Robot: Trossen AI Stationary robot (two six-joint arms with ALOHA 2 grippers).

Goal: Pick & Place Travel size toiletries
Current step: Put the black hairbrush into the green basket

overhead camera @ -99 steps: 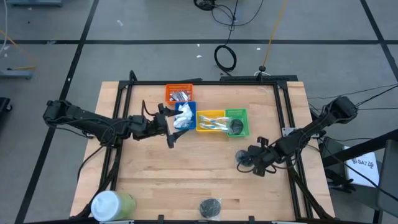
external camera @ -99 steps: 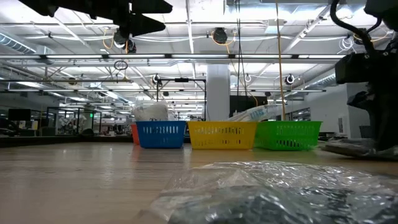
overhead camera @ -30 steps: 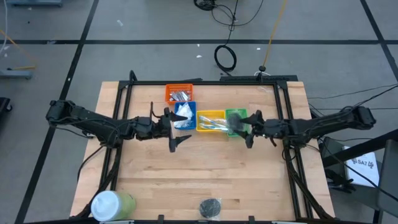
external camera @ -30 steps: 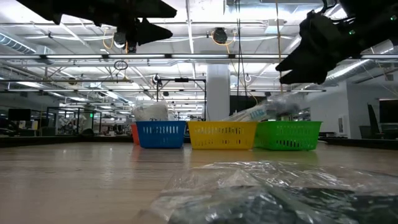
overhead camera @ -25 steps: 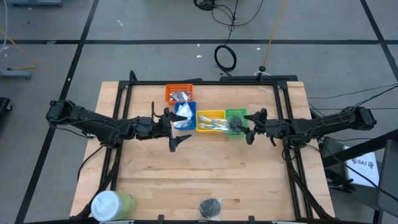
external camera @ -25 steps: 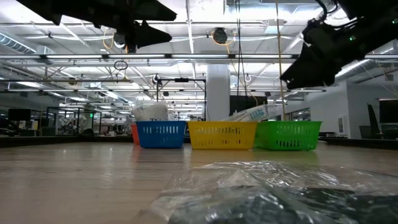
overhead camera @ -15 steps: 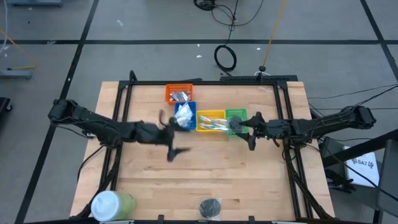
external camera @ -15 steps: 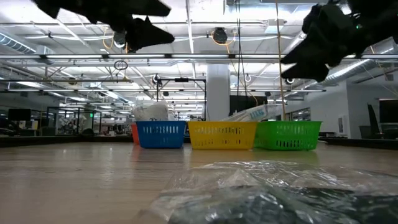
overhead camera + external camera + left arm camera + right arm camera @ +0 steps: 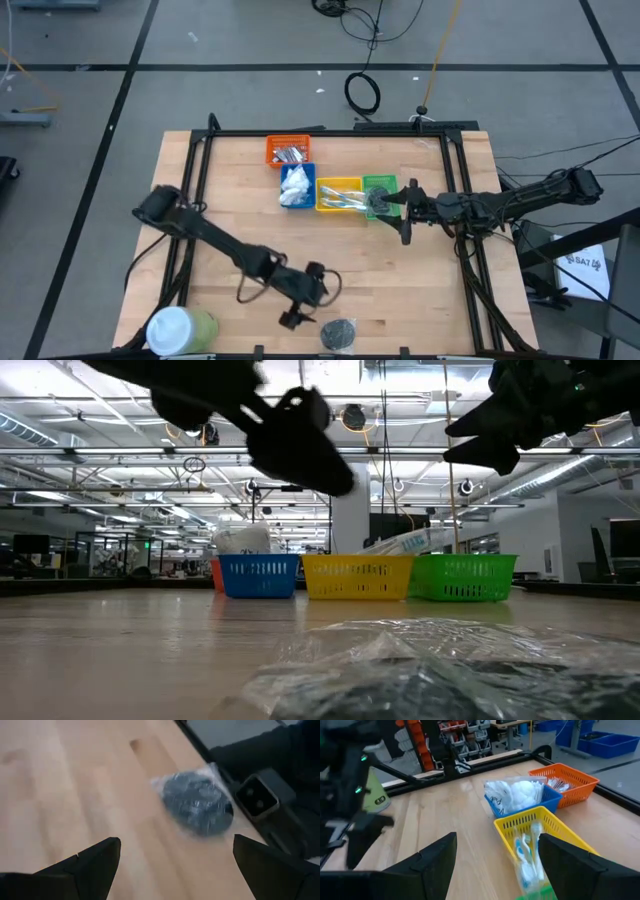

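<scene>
A dark grey round disc in a clear wrinkly packet [image 9: 340, 333] lies flat on the wood at the table's near edge; it fills the low view's foreground [image 9: 430, 670]. My left gripper [image 9: 312, 297] hovers open just left of it, the packet [image 9: 197, 805] ahead of its fingers [image 9: 95, 865]. My right gripper [image 9: 402, 210] is open and empty, level beside the green tray [image 9: 380, 186], where another dark disc [image 9: 378, 203] lies. Toothbrushes [image 9: 525, 855] lie in the yellow tray [image 9: 339, 193], white packets [image 9: 517, 792] in the blue tray [image 9: 297, 185], silvery sticks in the orange tray [image 9: 288, 151].
A large green cylinder with a white cap [image 9: 180, 328] stands at the near left corner. A black frame [image 9: 330, 133] runs along the table's far and side edges. Bare wood lies between the trays and the near edge.
My left gripper has swung from beside the blue tray toward the table's near edge and down, tipping its fingers toward the disc packet, still open. A clear packet that hung under my right gripper has dropped into the green tray; that gripper has risen and moved to beside the tray.
</scene>
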